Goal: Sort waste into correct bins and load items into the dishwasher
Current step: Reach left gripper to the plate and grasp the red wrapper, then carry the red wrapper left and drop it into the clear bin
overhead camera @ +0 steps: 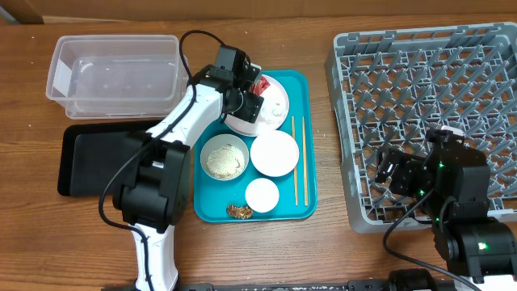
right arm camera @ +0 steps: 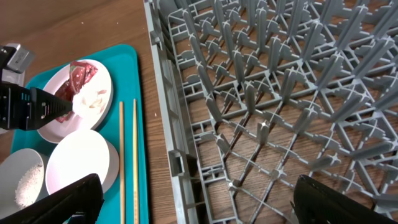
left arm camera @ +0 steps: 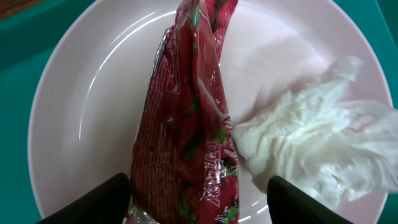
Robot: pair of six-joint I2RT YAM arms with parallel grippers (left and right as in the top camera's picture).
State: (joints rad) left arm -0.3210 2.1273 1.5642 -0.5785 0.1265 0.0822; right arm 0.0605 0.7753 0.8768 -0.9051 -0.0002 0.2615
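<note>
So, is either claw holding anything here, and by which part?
Nothing is held. The left claw is open, straddling the red wrapper on the plate; the right claw hangs open and empty over the grey rack.

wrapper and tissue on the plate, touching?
Touching. Left wrist view: the tissue wad butts against the side of the red wrapper, with no plate showing between them.

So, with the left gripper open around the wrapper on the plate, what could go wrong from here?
1. The tissue lies against the wrapper, so the left gripper, open astride the wrapper, might pinch or drag both together.
2. The gripper looks close over the plate; closing could scrape it or nudge it on the teal tray.
</note>
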